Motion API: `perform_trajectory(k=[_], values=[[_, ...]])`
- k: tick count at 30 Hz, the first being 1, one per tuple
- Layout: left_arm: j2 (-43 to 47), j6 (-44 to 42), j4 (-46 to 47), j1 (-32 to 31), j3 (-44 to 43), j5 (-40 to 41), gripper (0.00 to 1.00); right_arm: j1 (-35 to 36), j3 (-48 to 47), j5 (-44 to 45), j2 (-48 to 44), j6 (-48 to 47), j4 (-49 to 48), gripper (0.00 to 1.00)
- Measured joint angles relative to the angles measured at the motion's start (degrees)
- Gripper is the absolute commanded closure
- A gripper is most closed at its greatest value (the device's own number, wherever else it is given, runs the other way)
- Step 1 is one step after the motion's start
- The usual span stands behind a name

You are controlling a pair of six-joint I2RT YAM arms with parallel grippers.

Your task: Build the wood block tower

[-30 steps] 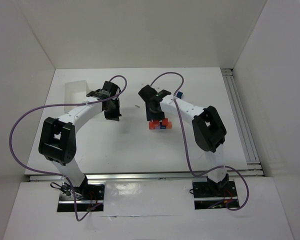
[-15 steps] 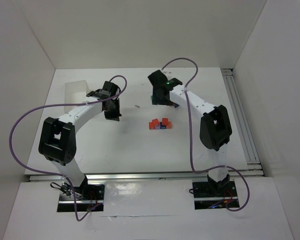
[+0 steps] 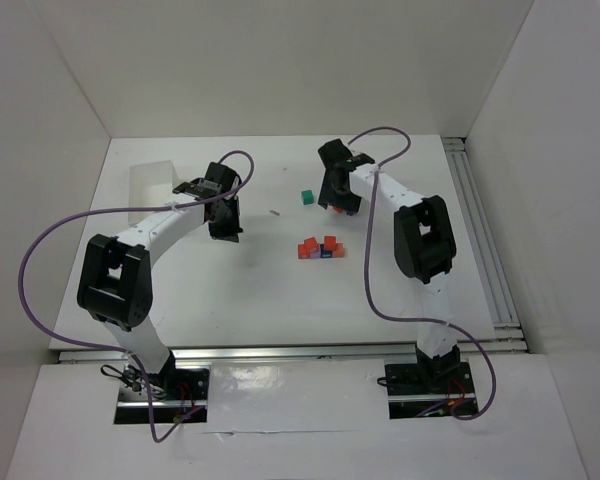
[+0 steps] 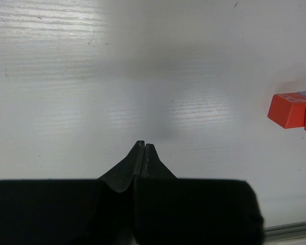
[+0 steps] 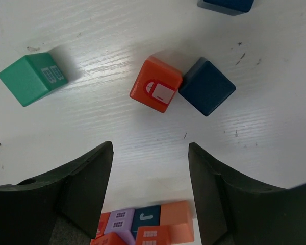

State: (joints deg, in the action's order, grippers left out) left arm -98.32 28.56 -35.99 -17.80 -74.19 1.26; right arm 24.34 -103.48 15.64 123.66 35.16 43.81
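Observation:
The tower (image 3: 320, 247) is a low cluster of red, orange, purple and dark blue cubes at mid-table; it also shows at the bottom of the right wrist view (image 5: 153, 228). My right gripper (image 3: 332, 192) (image 5: 150, 148) is open and empty, hovering behind the tower. Past its fingertips lie a loose orange cube (image 5: 155, 84) touching a dark blue cube (image 5: 207, 86). A teal cube (image 5: 33, 78) (image 3: 306, 197) lies to the left, and another dark blue cube (image 5: 227, 4) sits at the top edge. My left gripper (image 3: 225, 228) (image 4: 144, 145) is shut and empty. An orange block (image 4: 289, 108) shows at its right.
A white tray (image 3: 148, 184) stands at the back left of the table. White walls enclose the table on three sides. A metal rail (image 3: 485, 250) runs along the right edge.
My right gripper has moved from over the tower towards the back of the table, uncovering the tower and the teal cube. The left arm has not moved.

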Motion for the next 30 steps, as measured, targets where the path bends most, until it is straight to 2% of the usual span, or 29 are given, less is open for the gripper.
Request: perform_trajectory(k=[11,20,30], values=[[0.00,0.00,-0.09,0.00,0.00,0.55,1.00,-0.33,-2.67,-2.16,3.65,1.07,-1.46,0.32],[0.00,0.00,-0.94,0.00,0.00,1.42,1.00,-0.87,-9.14,-1.40,8.85,0.72,-1.36,0.32],[0.00,0.00,-1.40,0.00,0.00,1.88,1.00,-2.19,-11.17,0.04,9.90,-0.26,-1.16,0.32]])
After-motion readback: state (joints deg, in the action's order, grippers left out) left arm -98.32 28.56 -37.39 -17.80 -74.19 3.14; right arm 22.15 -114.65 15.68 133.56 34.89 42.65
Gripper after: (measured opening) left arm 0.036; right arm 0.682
